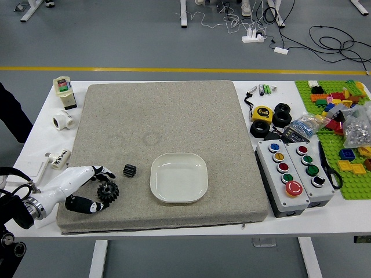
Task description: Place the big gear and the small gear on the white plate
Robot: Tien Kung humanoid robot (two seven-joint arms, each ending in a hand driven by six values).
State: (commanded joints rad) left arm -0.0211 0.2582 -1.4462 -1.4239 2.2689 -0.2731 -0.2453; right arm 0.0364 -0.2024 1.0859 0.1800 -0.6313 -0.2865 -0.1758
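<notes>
1. The robot's left hand (95, 190) reaches in from the lower left of the frame, low over the grey mat (174, 116) on the white worktop (330, 223).
2. The big gear (108, 191), black and toothed, is at that hand, on the left part of the mat. From here I can see the fingers partly closed around it, but I can't tell whether they're gripping it.
3. The small gear (130, 170), black too, lies on the mat between the big gear and the plate, apart from both.
4. The white plate (179, 178) sits on the mat, below the middle of the frame, with neither gear on it.
5. Along the worktop's left side I see a cream container (62, 86) and two white pipe fittings (62, 120).
6. Over to the right there's a yellow tape measure (262, 114), some black rings (282, 118), two grey button boxes (316, 197) side by side, and black-handled scissors (331, 174).
7. At the right edge, a green baseplate (356, 188) carries coloured bricks (346, 154) and a clear bag (357, 130).
8. Someone's dark clothing (13, 113) shows at the left edge.
</notes>
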